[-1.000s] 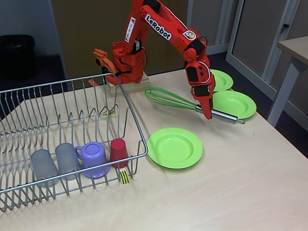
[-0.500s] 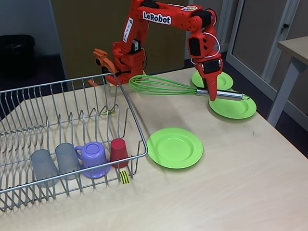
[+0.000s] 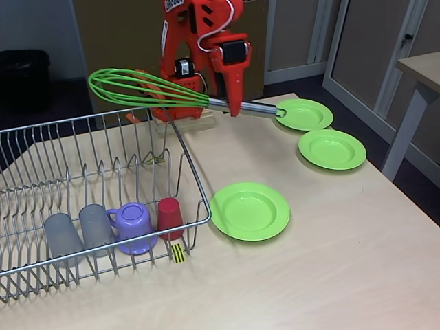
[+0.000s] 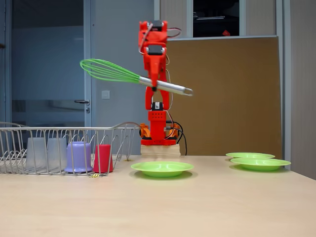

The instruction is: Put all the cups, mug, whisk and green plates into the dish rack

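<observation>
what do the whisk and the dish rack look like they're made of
Whisk: bright green loops, likely silicone-coated or plastic wire by their matte, even colour; slim handle looks like polished metal, silvery with glints. Dish rack: thin bare metal wire, shiny silver, probably chromed or steel.

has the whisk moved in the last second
Yes. Held in the gripper, the whisk has risen off the table and swung away from the green plates, toward the dish rack.

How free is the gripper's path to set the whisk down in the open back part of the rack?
Probably free. The gripper holds the whisk by its handle, well above the dish rack. The cups and mug sit at the near wall, leaving the far section open.
</observation>
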Controlling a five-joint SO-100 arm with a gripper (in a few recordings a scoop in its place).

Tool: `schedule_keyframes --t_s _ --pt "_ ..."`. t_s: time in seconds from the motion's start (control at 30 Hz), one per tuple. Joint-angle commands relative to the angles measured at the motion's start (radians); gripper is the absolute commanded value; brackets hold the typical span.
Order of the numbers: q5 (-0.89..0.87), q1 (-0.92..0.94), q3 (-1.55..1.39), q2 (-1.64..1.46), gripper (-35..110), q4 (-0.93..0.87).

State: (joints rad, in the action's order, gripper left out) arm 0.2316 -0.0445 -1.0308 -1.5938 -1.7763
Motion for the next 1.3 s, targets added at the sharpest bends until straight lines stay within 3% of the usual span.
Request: schedule_keyframes --t_s 0.0,0.2,0.4,1.27 --pt "0.169 0.169 0.029 -0.084 0 -0.034" --pt "0.388 0.446 0.032 -0.017 0 -0.006" --pt "0.529 0.594 0.063 0.156 0 0.038" --pt "0.603 0.627 0.255 0.755 0 0.143"
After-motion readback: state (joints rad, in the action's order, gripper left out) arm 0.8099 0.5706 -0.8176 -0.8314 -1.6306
